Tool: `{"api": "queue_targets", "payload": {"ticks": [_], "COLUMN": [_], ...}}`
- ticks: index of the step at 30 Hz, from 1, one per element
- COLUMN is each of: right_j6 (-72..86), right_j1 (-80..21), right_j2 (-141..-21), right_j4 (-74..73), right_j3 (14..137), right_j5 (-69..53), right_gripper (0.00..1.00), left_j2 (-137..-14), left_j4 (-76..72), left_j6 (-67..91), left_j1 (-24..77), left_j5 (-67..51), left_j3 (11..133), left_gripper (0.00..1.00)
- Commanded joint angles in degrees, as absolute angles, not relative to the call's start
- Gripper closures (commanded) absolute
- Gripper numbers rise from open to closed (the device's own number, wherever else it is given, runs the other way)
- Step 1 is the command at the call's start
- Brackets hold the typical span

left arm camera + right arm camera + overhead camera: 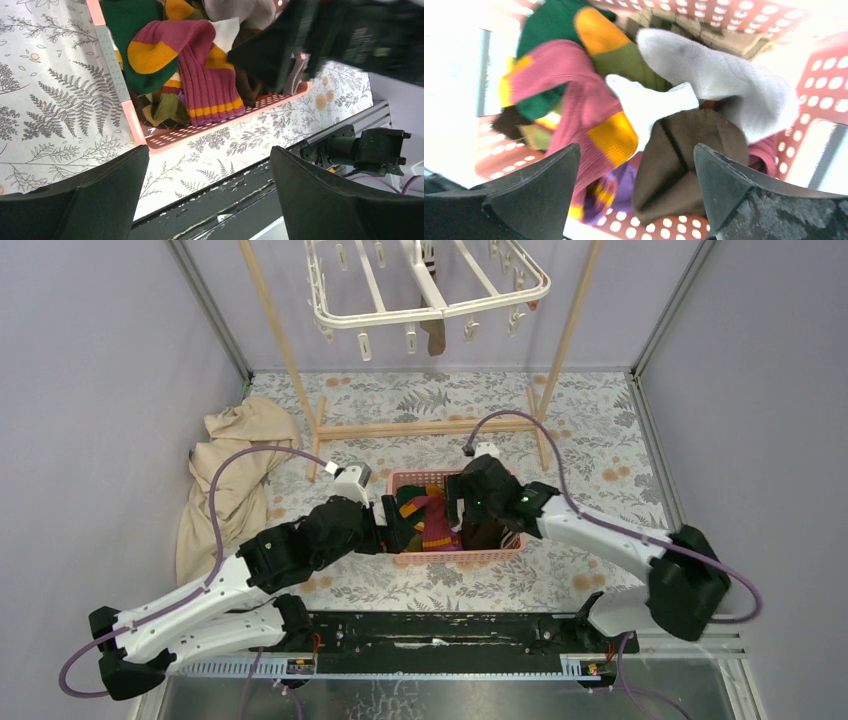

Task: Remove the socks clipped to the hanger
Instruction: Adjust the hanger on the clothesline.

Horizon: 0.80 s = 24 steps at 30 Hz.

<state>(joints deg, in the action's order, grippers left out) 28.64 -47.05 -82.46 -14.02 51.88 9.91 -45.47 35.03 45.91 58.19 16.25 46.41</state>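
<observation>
Pink plastic forms the basket (460, 553) at the middle of the leaf-patterned table (600, 430), and most of the socks (432, 518) lie piled inside it. A maroon ribbed sock (202, 70) with yellow bands lies on top, with a green sock (127, 20) toward the left wall. A white sock (719, 75) and a brown sock (689, 160) lie toward the right side.

The hanger (400, 312), white with rows of small clips, hangs at the far edge from a light wooden frame (283, 350). One dark sock (434, 335) dangles from it near its middle bar.

The left gripper (210, 165) hangs well above the basket's left rim, jaws spread wide with nothing between them. The basket rim and the table show through the gap. The right gripper (636, 165) hangs over the right half of the basket, pointing down into the pile. Its jaws are also wide apart and empty, with the brown sock and the maroon one below the gap. Whether its fingertips touch the fabric cannot be told.

A crumpled beige cloth (235, 480) lies on the table at the left, against the wall.
</observation>
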Motion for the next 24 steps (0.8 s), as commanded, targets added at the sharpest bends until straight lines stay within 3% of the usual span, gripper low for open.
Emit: {"api": "queue_targets", "payload": {"ticks": [1, 14, 24], "right_j6": [27.6, 34.3, 35.0], "right_j1": [-47.9, -47.9, -47.9], "right_j2": [-70.5, -50.0, -45.1], "right_j4": [-19.9, -31.8, -34.8], "right_j3": [56.5, 58.3, 63.1], "right_j5": [12.3, 16.9, 19.8], "right_gripper": [0.08, 0.07, 0.10], "left_j2": [-43.0, -36.4, -35.0], "left_j4": [37.1, 40.4, 40.8], "left_j6": [44.1, 43.9, 44.2], "left_j1": [58.4, 58.5, 58.4], "left_j5": [16.2, 13.1, 11.5], "left_j3": [47.0, 45.5, 45.6], "left_gripper": [0.01, 0.01, 0.01]}}
